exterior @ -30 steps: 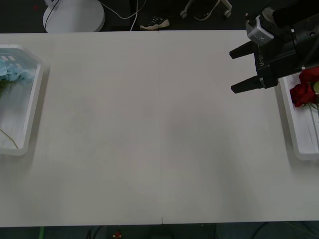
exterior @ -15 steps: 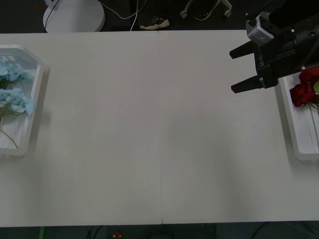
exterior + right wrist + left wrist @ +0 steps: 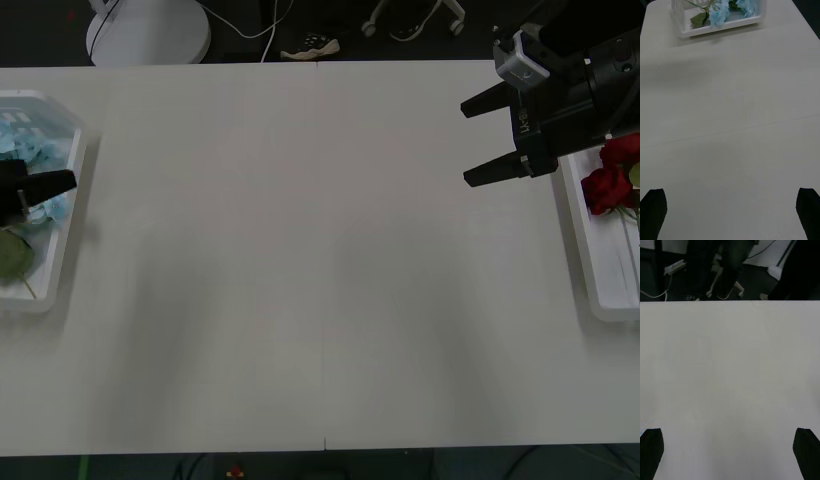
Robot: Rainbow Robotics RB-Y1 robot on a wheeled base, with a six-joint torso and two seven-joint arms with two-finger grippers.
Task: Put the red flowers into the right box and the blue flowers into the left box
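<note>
— Where are your fingers right now?

— My right gripper (image 3: pixel 468 140) hangs above the table's (image 3: pixel 320 260) far right part, just beside the right box (image 3: pixel 590 270), fingers spread wide with nothing between them. My left gripper (image 3: pixel 62 182) is over the left box (image 3: pixel 72 190); its wrist view puts the two fingertips far apart at the corners, so it is spread and empty too.

— And the flowers?

— The red flowers (image 3: pixel 606 186) lie in the right box, heads toward the far end, stems running along the box's length toward me. The blue flowers (image 3: pixel 720 13) sit in the left box, clusters at the far end, one stem trailing along the length to the near end.

— So which step is this?

— The last one, I judge: no flower lies loose on the table, and both hands are free. The next move calls only for moving the left gripper out over the table to rest.
</note>
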